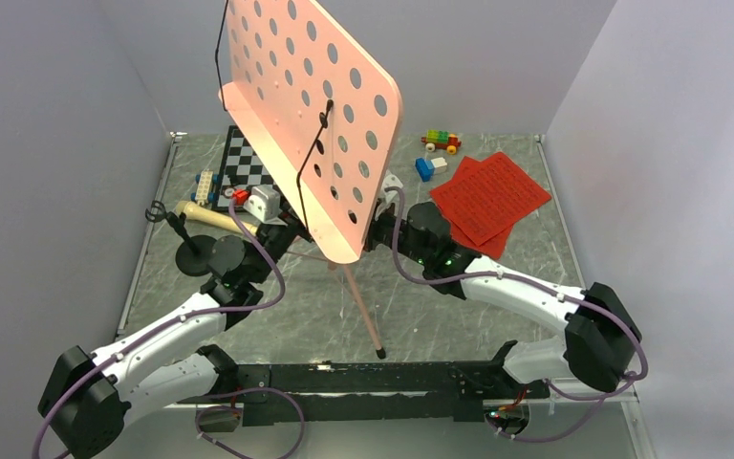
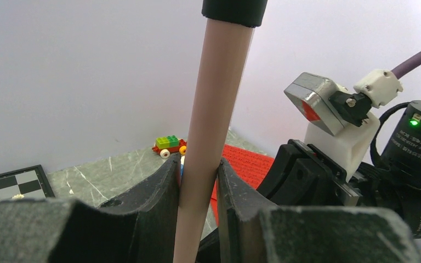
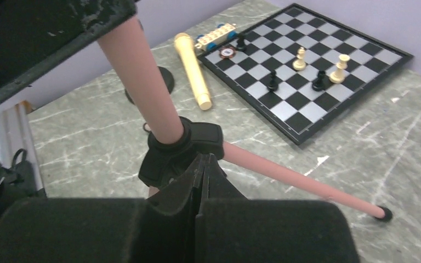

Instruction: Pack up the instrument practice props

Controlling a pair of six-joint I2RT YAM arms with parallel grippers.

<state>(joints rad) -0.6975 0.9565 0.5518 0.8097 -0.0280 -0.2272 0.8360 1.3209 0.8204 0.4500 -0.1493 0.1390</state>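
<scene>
Green marble table, grey walls. L gripper clamps pole of music stand, axis upright. R gripper fully shut, nothing held, tips right at tripod hub; contact unclear.

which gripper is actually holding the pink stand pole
The left gripper: its fingers clamp the pink pole between them. The right gripper is shut on nothing, beside the black leg hub.

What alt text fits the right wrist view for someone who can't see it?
The right gripper, shut, sits by the black hub of the pink music stand, whose pole rises upper left and one leg runs right. Behind, a cream microphone lies beside a chessboard with pieces on the marbled table.
</scene>
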